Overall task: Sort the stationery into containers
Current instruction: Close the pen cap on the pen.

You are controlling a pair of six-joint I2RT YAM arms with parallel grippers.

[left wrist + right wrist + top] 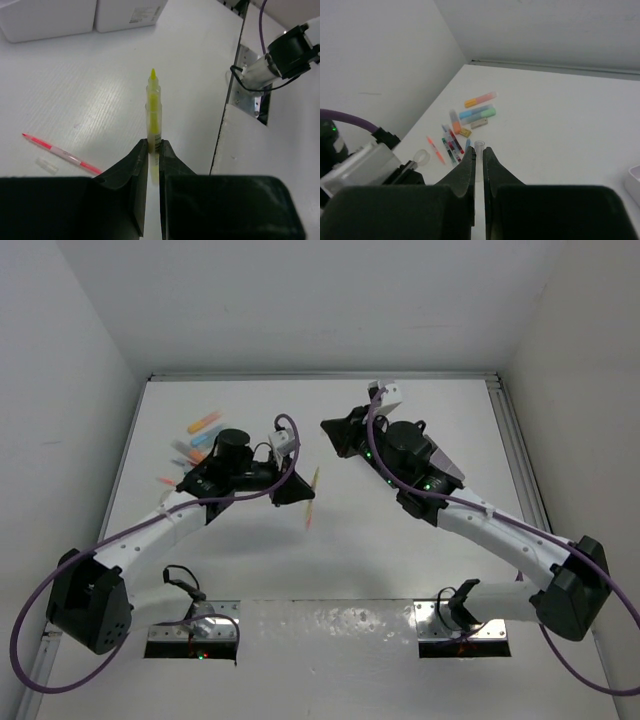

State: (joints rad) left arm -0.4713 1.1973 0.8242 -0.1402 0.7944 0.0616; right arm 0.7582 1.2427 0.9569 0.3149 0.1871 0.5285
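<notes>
My left gripper point(154, 142) is shut on an uncapped yellow highlighter point(153, 105) and holds it above the table, tip pointing away; the gripper also shows in the top view point(298, 486). My right gripper point(479, 149) is shut on a small clear cap point(479, 145), held in the air at the table's middle point(330, 428). The white organiser point(50, 20) shows as two compartments at the top left of the left wrist view. Its edge point(634, 182) shows at the right of the right wrist view. In the top view it is partly hidden under the right arm.
A pile of highlighters and pens point(465, 117) lies at the far left of the table point(198, 440). A thin red pen point(60, 152) and a clear cap point(46, 165) lie below the left gripper. The right arm's base bracket point(250, 75) stands at the near edge.
</notes>
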